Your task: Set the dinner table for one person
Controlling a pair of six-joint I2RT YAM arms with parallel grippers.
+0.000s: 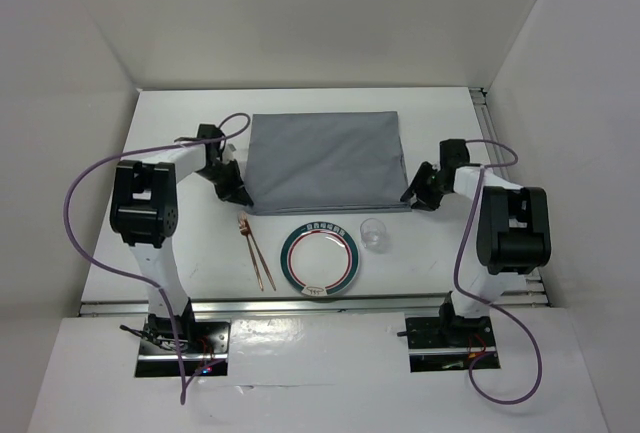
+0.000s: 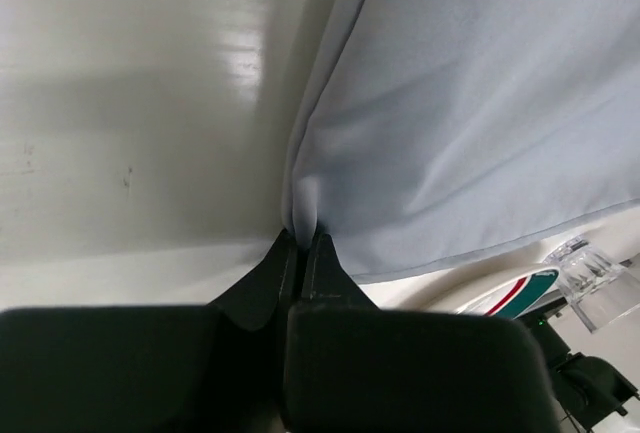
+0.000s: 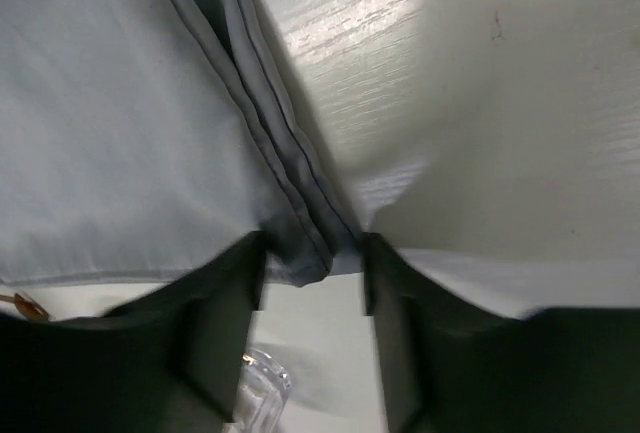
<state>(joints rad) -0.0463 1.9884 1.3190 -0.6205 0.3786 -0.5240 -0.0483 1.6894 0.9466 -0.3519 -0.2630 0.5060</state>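
Grey cloth (image 1: 325, 161) lies at the far middle of our white table (image 1: 425, 265), our left gripper (image 2: 301, 241) pinches its near left corner, and our right gripper (image 3: 312, 253), open around the near right corner, should shut before we pull evenly.

Spread at the back of the dinner table (image 1: 430, 253): cloth mat (image 1: 325, 161). Just in front, left to right: cutlery (image 1: 256, 251), plate (image 1: 319, 260), glass (image 1: 374, 234), seemingly just clear of the plate's rim.
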